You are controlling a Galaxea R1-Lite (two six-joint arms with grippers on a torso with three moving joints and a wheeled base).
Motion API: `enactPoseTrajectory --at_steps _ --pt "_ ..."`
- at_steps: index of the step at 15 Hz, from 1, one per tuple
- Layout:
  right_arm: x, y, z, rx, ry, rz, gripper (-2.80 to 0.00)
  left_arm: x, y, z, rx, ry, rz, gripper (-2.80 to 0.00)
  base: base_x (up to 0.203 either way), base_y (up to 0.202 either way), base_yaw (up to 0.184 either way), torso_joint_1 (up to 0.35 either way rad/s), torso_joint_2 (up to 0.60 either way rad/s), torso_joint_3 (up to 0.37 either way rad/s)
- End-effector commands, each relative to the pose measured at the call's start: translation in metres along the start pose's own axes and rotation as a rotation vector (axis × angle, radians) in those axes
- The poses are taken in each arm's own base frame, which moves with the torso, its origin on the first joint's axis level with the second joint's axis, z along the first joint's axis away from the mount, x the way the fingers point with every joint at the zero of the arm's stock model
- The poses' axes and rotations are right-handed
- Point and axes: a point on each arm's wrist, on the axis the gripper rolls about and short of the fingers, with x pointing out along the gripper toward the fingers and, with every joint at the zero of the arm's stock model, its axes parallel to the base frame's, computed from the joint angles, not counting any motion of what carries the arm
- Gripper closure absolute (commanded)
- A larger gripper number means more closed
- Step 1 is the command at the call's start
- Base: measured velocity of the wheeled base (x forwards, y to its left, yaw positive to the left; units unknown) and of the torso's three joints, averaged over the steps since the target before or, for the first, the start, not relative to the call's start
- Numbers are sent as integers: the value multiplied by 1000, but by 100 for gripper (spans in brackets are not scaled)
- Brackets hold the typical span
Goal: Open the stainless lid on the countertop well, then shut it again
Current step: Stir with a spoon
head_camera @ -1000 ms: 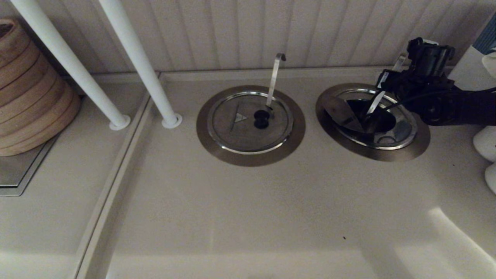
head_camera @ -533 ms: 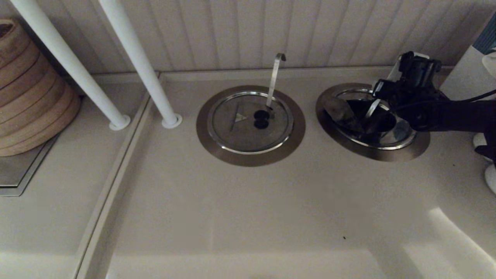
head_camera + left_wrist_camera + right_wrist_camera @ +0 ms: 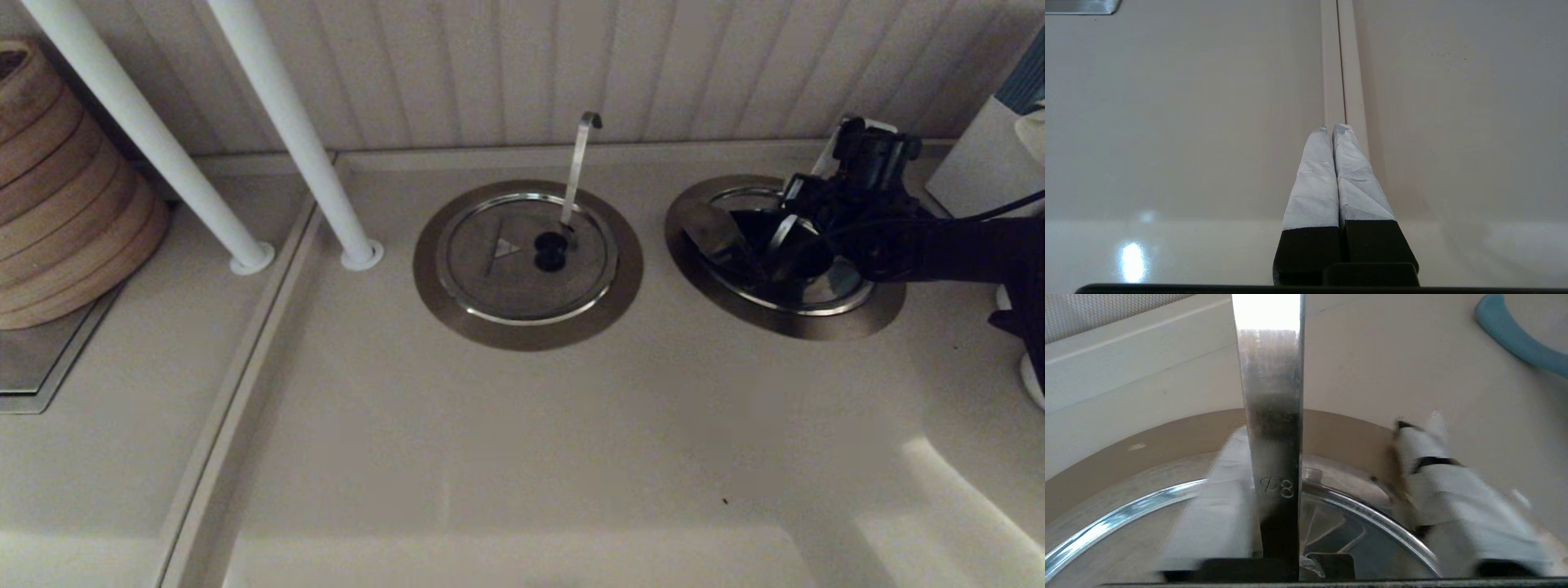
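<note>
My right hand (image 3: 1325, 435) is at the far right of the bench (image 3: 571, 449), reaching in from the right over the back part of the well (image 3: 816, 322). It is spread wide. In the right wrist view the two taped fingers (image 3: 1453, 498) stand well apart, and the straight handle (image 3: 1271, 416) rises between them, close to one finger and clear of the other. I hold nothing. I cannot tell whether the near finger touches the handle.

The lid (image 3: 718, 237) is not lying flat. In the head view it sits tilted in the well, its steel face slanting at the left side of the opening. A dark gap lies just to the right of it, where the handle goes down. The bright inner rim (image 3: 1126, 522) curves below my fingers, and the wide brushed ring lies flat around it on the bench.

My left hand (image 3: 1333, 128) is out of the head view. Its own camera shows it parked low over the bare bench, just above a straight seam (image 3: 1336, 61). Its taped fingers are pressed together with nothing between them.

To the left of the well the twin lid (image 3: 526, 257) lies flat and closed in its own ring, with the hooked handle (image 3: 578, 163) standing up through it. Further left two white posts (image 3: 302, 139) slant down to the bench. A stack of wooden rings (image 3: 65, 188) stands at the left edge. A white box (image 3: 980, 155) stands at the back right, beyond my arm.
</note>
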Motion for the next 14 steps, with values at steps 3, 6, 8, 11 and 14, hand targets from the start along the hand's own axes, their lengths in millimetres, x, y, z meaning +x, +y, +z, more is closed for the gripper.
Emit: enactPoseTrajectory --at_steps 3,6,8,11,14 --pt "-2 0 7 20 -31 4 0 0 0 0 0 1 1 0 0 0 0 0 0 0" --pt "-4 1 13 29 -53 8 0 0 0 0 0 1 1 0 0 0 0 0 0 0" --pt "-6 1 16 31 -58 7 0 0 0 0 0 1 -1 0 0 0 0 0 0 0" --pt "-11 1 24 40 -72 13 0 0 0 0 0 1 1 0 0 0 0 0 0 0" --pt "-30 1 43 55 -82 30 0 0 0 0 0 1 1 0 0 0 0 0 0 0"
